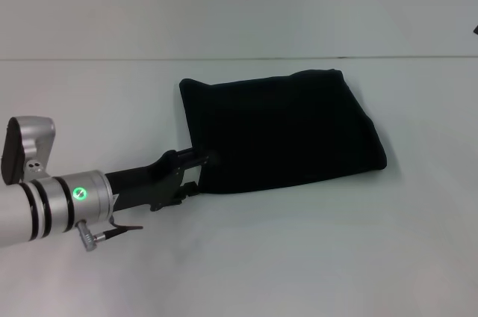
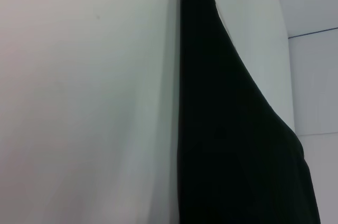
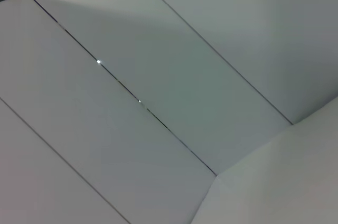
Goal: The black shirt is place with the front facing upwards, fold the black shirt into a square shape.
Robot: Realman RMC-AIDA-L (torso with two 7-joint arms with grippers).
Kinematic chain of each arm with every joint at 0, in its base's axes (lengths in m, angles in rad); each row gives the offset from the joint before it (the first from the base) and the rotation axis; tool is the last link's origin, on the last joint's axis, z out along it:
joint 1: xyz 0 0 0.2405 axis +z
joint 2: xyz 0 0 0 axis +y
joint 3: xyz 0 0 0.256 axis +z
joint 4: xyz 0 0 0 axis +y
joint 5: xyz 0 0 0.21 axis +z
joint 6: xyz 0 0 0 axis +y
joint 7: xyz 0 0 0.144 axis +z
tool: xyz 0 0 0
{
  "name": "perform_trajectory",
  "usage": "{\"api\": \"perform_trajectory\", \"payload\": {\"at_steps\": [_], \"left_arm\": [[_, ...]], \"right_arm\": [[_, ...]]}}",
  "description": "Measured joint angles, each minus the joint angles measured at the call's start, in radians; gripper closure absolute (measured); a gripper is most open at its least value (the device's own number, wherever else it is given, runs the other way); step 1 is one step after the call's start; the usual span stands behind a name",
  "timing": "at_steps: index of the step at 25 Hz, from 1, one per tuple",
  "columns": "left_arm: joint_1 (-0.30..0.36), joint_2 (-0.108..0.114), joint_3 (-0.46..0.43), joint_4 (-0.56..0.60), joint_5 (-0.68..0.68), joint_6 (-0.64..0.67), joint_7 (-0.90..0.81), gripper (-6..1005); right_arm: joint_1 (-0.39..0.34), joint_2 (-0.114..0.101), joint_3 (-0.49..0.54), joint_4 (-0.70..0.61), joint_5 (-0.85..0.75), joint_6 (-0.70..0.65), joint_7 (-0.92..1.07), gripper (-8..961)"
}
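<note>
Black shirt [image 1: 284,130]: already folded down into a roughly square-ish bundle, lying flat on the white table [image 1: 239,257], about mid-table and a bit to the robot's right of center. No lettering showing, just plain black cloth.

Shirt edges: far edge runs close to the seam line across the table; the near edge slants, so the bundle looks a little skewed. Corner nearest the robot's right is rounded and puffy. In the left wrist view the shirt [image 2: 232,139] shows as a dark wedge with a soft, thick folded edge against the white surface.

Left gripper [image 1: 200,171]: low over the table, right at the shirt's near-left corner, fingertips touching or just meeting the cloth edge. The fingers are spread wide, black on black there.

Right gripper: not visible anywhere; its wrist camera only catches pale panels and seams.

Open room: bare white tabletop all around the shirt, widest on the near side and to the robot's left.
</note>
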Motion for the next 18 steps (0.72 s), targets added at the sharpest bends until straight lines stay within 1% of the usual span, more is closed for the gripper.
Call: {"api": "perform_trajectory", "payload": {"at_steps": [4, 9, 18], "left_arm": [[-0.007, 0.003, 0.007, -0.007, 0.000, -0.004, 0.000, 163], [-0.007, 0.006, 0.036, -0.003, 0.001, -0.010, 0.002, 293], [-0.004, 0.007, 0.040, -0.001, 0.001, -0.014, 0.006, 457]], "right_arm": [[-0.001, 0.000, 0.011, 0.000, 0.000, -0.004, 0.000, 25], [-0.001, 0.000, 0.015, 0.000, 0.001, -0.005, 0.000, 25], [0.009, 0.000, 0.024, 0.010, 0.003, -0.007, 0.000, 25]]}}
